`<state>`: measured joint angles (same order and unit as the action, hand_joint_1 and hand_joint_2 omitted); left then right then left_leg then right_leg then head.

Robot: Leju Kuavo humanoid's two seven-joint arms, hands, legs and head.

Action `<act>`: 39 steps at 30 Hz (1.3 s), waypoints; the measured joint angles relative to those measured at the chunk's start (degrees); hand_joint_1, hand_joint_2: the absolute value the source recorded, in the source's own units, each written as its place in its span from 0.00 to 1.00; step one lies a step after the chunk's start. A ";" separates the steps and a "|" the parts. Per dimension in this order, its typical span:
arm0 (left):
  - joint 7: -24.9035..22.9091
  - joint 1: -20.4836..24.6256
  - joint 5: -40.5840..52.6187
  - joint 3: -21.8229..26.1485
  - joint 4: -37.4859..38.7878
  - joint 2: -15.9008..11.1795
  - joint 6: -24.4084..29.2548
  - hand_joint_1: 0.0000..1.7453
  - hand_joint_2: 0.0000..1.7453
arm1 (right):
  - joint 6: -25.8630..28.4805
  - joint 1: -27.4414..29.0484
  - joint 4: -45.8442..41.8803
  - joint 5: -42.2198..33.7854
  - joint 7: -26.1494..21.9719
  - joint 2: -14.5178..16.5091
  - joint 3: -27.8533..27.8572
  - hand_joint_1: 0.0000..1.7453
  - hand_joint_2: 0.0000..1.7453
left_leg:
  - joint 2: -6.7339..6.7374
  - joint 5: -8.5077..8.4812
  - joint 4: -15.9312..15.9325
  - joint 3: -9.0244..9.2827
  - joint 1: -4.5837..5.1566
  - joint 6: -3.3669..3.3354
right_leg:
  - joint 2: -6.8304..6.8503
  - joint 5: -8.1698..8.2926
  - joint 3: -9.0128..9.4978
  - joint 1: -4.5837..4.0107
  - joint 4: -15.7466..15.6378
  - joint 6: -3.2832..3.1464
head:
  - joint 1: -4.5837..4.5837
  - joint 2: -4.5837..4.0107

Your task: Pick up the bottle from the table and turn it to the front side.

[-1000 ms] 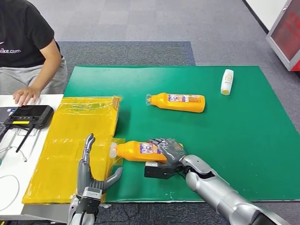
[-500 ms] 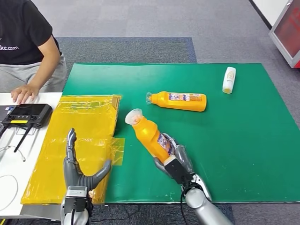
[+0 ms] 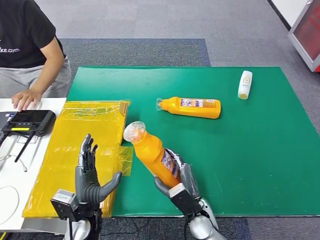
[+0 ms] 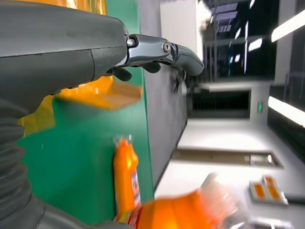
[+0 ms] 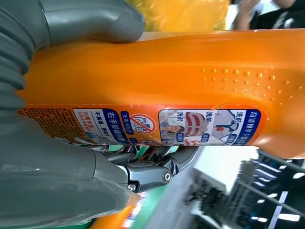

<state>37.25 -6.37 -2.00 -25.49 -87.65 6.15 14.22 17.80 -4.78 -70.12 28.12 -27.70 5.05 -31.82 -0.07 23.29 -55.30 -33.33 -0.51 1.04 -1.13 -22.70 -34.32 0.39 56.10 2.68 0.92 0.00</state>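
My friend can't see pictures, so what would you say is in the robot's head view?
The robot's right hand holds an orange plastic bottle tilted above a green mat. Its left hand is raised with fingers spread; another orange bottle lies behind.

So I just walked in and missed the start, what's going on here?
The robot's right hand grips an orange bottle by its lower part, lifted off the green mat and tilted, cap end up and toward the yellow bag. Its left hand is open and holds nothing. A second orange bottle and a small white bottle lie on the mat. A person sits nearby.
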 joint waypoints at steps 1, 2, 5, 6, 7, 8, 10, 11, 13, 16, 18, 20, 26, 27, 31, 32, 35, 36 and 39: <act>-0.38 0.26 -0.29 -0.01 0.20 0.13 -1.51 0.00 1.00 | 0.39 -0.04 -0.39 0.10 -0.08 0.11 -0.50 1.00 1.00 | 0.00 -0.01 0.00 0.00 0.00 0.00 | 0.00 0.00 0.00 0.00 0.00 0.00 | 0.00 0.00; -0.63 0.51 -0.41 -0.03 0.37 0.26 -2.70 0.00 1.00 | 0.80 -0.10 -0.68 0.12 -0.13 0.23 -0.88 1.00 1.00 | 0.00 -0.02 0.00 0.00 0.00 -0.01 | 0.00 0.00 0.00 0.00 0.00 0.00 | 0.00 0.00; -1.21 1.38 0.26 -0.28 0.84 0.59 -4.93 0.00 1.00 | 1.86 -0.39 -1.01 -0.02 -0.16 0.49 -1.52 1.00 1.00 | 0.00 -0.03 0.00 -0.01 0.00 -0.01 | 0.00 0.01 0.00 0.01 0.00 0.01 | 0.00 0.00; -1.44 1.70 0.56 -0.41 1.00 0.65 -5.55 0.00 1.00 | 2.07 -0.54 -1.00 -0.04 -0.16 0.55 -1.61 1.00 1.00 | 0.00 -0.03 -0.01 -0.02 0.00 -0.01 | 0.00 0.02 0.00 0.01 0.00 0.01 | 0.00 0.00; -1.67 2.04 0.78 -0.57 1.18 0.72 -6.23 0.00 1.00 | 2.23 -0.72 -0.99 -0.04 -0.19 0.59 -1.67 1.00 1.00 | 0.00 -0.03 -0.01 -0.02 0.01 -0.01 | 0.00 0.02 0.00 0.01 0.00 0.01 | -0.01 0.00; -1.91 2.35 0.99 -0.78 1.38 0.77 -6.93 0.00 1.00 | 2.33 -0.90 -0.96 -0.04 -0.28 0.64 -1.71 1.00 1.00 | 0.00 -0.03 -0.01 -0.02 0.01 -0.01 | 0.00 0.03 0.00 0.02 0.00 0.02 | -0.01 0.00; -2.36 2.97 1.34 -1.31 1.86 0.84 -8.20 0.00 1.00 | 2.46 -1.22 -0.88 -0.05 -0.60 0.75 -1.75 1.00 1.00 | 0.00 -0.03 -0.01 -0.02 0.01 -0.01 | 0.00 0.03 -0.01 0.02 0.00 0.02 | 0.00 0.00; -2.52 3.27 1.56 -1.57 2.13 0.87 -8.75 0.00 1.00 | 2.49 -1.35 -0.82 -0.06 -0.77 0.82 -1.78 1.00 1.00 | 0.00 -0.03 -0.01 -0.02 0.01 -0.01 | 0.00 0.03 -0.01 0.02 0.00 0.02 | 0.00 0.00; -2.70 3.90 1.92 -2.01 2.73 0.93 -9.65 0.00 1.00 | 2.53 -1.63 -0.63 -0.15 -0.99 0.97 -1.90 1.00 1.00 | 0.00 -0.03 -0.01 -0.02 0.01 -0.01 | 0.00 0.04 -0.02 0.02 0.00 0.02 | -0.01 0.00; -3.04 4.87 2.44 -2.76 3.65 0.96 -10.58 0.00 1.00 | 2.63 -2.15 -0.16 -0.45 -1.15 1.19 -2.13 1.00 1.00 | 0.00 -0.03 -0.01 -0.03 0.01 -0.01 | 0.00 0.03 -0.03 0.02 0.00 0.02 | -0.01 0.00; -3.21 5.45 2.70 -3.12 4.19 0.97 -10.96 0.00 1.00 | 2.71 -2.45 0.27 -0.60 -1.22 1.29 -2.17 1.00 1.00 | 0.00 -0.03 -0.01 -0.03 0.01 -0.01 | 0.00 0.03 -0.03 0.02 0.00 0.02 | -0.01 0.00; -3.37 5.93 2.92 -3.31 4.63 0.98 -11.16 0.00 1.00 | 2.79 -2.66 0.75 -0.72 -1.31 1.40 -2.17 1.00 1.00 | 0.00 -0.03 -0.01 -0.04 0.01 -0.01 | 0.00 0.03 -0.04 0.02 0.00 0.02 | -0.01 0.00; -4.01 7.23 3.30 -3.72 5.62 1.00 -11.22 0.00 1.00 | 4.11 -3.06 2.02 0.83 -2.21 1.71 -2.77 1.00 1.00 | 0.00 -0.03 -0.01 -0.05 0.01 -0.01 | 0.00 0.03 -0.05 0.02 0.00 0.02 | -0.01 0.00; -4.14 7.43 3.30 -3.74 5.74 1.02 -11.24 0.00 1.00 | 4.92 -3.13 2.20 2.10 -2.25 1.72 -3.09 1.00 1.00 | 0.00 -0.03 -0.01 -0.05 0.01 -0.01 | 0.00 0.03 -0.05 0.02 0.00 0.02 | -0.01 0.00; -4.50 8.11 3.35 -4.01 6.10 1.13 -11.35 0.00 1.00 | 7.31 -3.33 2.87 6.37 -1.78 1.72 -4.48 1.00 1.00 | 0.00 -0.03 -0.01 -0.05 0.01 -0.01 | 0.00 0.03 -0.05 0.02 0.00 0.02 | -0.01 0.00; -4.54 8.23 3.37 -4.13 6.13 1.15 -11.39 0.00 1.00 | 7.56 -3.34 3.05 6.90 -1.59 1.72 -4.79 1.00 1.00 | 0.00 -0.03 -0.01 -0.05 0.01 -0.01 | 0.00 0.03 -0.06 0.02 0.00 0.02 | -0.01 0.00; -4.66 8.49 3.43 -4.34 6.15 1.25 -11.54 0.00 1.00 | 7.78 -3.34 3.61 7.47 -1.25 1.72 -5.62 1.00 1.00 | 0.00 -0.03 -0.01 -0.06 0.01 -0.01 | 0.00 0.03 -0.06 0.02 0.00 0.02 | 0.00 0.00; -4.70 8.55 3.47 -4.37 6.15 1.27 -11.58 0.00 1.00 | 7.80 -3.35 3.73 7.49 -1.21 1.72 -5.79 1.00 1.00 | 0.00 -0.03 -0.01 -0.06 0.01 -0.01 | 0.00 0.03 -0.06 0.02 0.00 0.02 | 0.00 0.00; -4.72 8.62 3.53 -4.39 6.16 1.26 -11.59 0.00 1.00 | 7.82 -3.35 3.85 7.49 -1.20 1.72 -5.95 1.00 1.00 | 0.00 -0.03 -0.01 -0.06 0.01 -0.01 | 0.00 0.03 -0.06 0.02 0.00 0.02 | -0.01 0.00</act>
<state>32.52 2.25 1.53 -29.88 -81.48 7.41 2.62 25.62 -8.13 -66.27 35.60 -28.89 6.78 -37.77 -0.07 23.26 -55.31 -33.39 -0.51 1.03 -1.12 -22.67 -34.38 0.41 56.10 2.69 0.92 0.00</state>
